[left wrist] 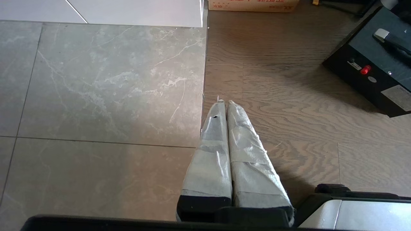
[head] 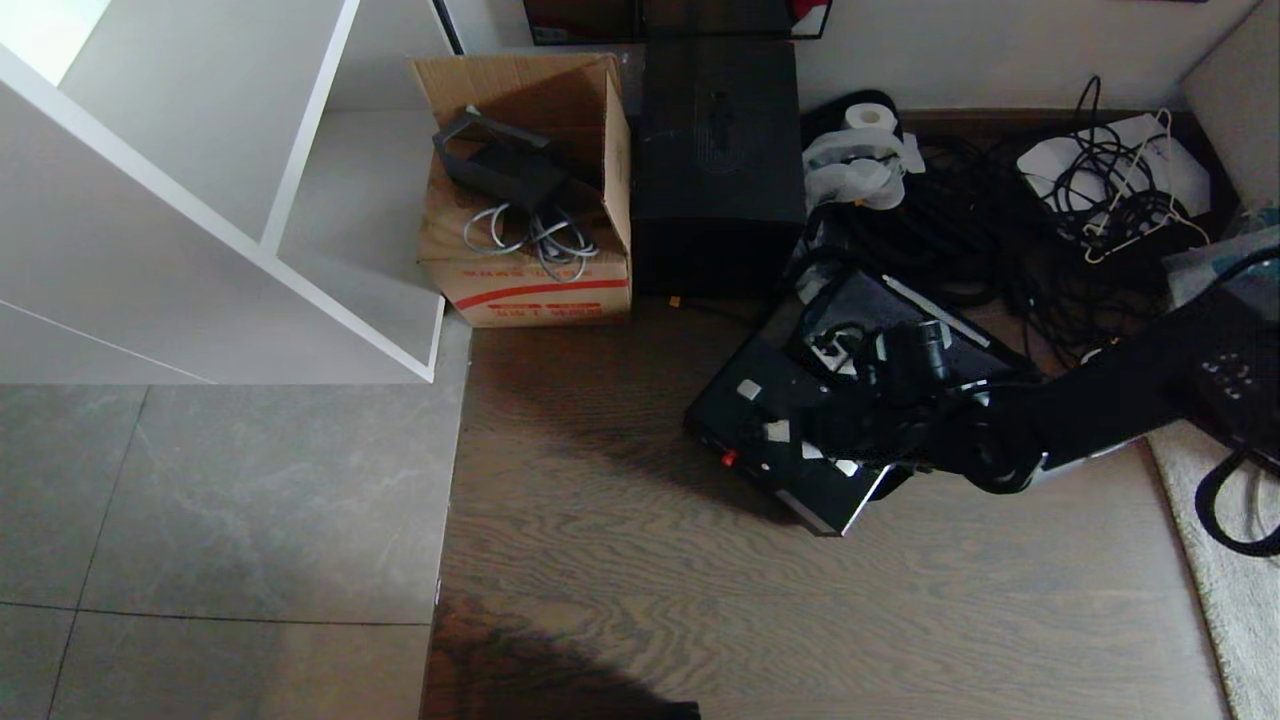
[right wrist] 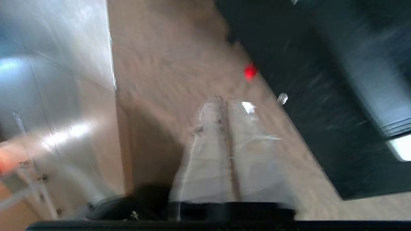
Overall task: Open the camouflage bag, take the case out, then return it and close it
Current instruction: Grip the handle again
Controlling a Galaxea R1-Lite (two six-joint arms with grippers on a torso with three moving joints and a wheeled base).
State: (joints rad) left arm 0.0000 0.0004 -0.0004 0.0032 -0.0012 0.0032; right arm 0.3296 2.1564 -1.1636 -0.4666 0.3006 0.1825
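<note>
The case [head: 725, 420] lies flat on the wooden floor, black with silver edge trim and a small red latch [head: 728, 458]. It also shows in the left wrist view, case [left wrist: 375, 64], with its handle [left wrist: 393, 43]. My right arm [head: 1100, 400] reaches in from the right, low over the case. The right gripper [right wrist: 224, 99] is blurred, its taped fingers close together and holding nothing, with their tips beside the case's latch edge [right wrist: 321, 112]. My left gripper [left wrist: 224, 103] hangs shut and parked over the seam between tile and wood. A greenish patterned patch [head: 1262, 220] at the far right edge may be the camouflage bag; I cannot tell.
An open cardboard box [head: 530, 200] and a tall black box [head: 718, 160] stand against the back wall. A white shelf unit [head: 200, 200] fills the left. Tangled cables [head: 1100, 190] and a paper roll [head: 870, 115] lie behind the case. A pale rug [head: 1230, 580] borders the right.
</note>
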